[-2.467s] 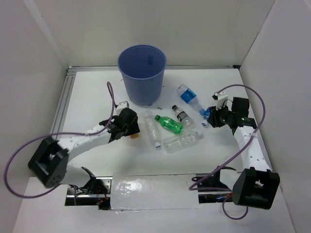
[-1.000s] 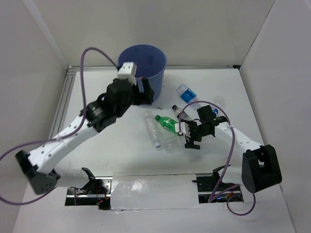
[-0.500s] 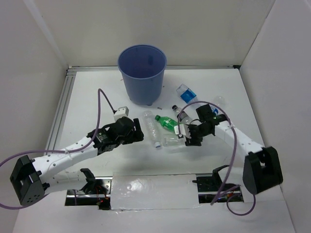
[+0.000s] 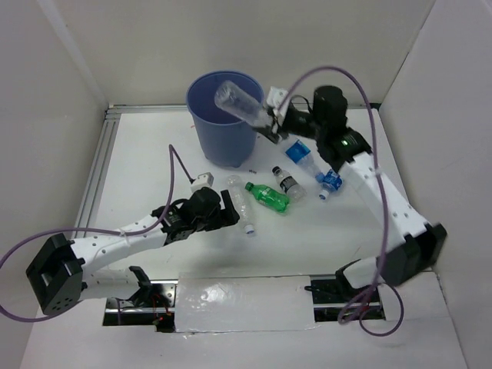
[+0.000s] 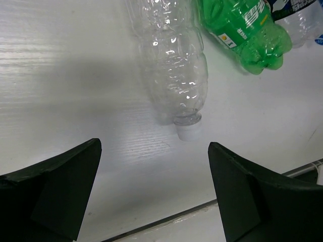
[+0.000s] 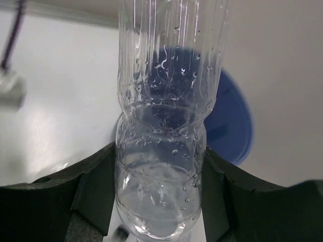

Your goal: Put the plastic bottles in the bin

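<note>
Far end of clear bottle [image 6: 160, 151] beyond wrist view, bin [image 6: 231, 126] partly behind.

Illumination is bright, even and diffuse throughout. An overhead source is indicated by the soft, pale shadows cast on the white table [image 4: 146, 154] beneath the arms. Mild glare is recorded on the glossy strip [image 4: 238, 296] at the near edge. In the left wrist view, a faint grey shadow is thrown left of the lying clear bottle [image 5: 174, 70], which is rendered sharply; the fingers [image 5: 50, 196] are underexposed and slightly soft. In the right wrist view, the held bottle [image 6: 164, 126] is sharp with small highlights, while the bin [image 6: 229, 126] behind it is blurred.
</note>
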Motion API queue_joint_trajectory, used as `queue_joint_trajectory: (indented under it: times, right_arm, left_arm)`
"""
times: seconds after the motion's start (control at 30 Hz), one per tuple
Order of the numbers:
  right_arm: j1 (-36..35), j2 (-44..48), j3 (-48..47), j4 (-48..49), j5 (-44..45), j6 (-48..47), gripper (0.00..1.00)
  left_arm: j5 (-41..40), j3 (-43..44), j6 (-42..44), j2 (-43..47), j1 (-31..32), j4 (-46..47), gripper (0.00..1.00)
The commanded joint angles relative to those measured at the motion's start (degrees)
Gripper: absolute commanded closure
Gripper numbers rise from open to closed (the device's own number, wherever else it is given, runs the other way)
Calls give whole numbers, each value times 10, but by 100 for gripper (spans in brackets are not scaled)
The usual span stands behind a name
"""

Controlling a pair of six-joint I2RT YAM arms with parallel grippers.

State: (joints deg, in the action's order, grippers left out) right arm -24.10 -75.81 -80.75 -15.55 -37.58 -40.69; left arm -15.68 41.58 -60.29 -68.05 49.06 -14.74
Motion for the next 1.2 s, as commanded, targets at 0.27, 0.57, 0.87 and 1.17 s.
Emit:
queue_joint_trajectory:
  times: [0.27,0.57,0.87,1.17]
  right_arm:
    - [-41,-403,-443,89,64,184,15]
    - [40,-357,-432,46,108,306,0]
    - [192,-124,-108,5,44,306,0]
    - [364,-22,88,-35,-33,333,15]
  left_arm:
    - [-10,39,8,-60,7,67,0]
    - [-4,129,25,-192,7,74,0]
    - [-37,223,-1,-362,12,-15,6]
    - [-65,189,67,-267,71,-6,79]
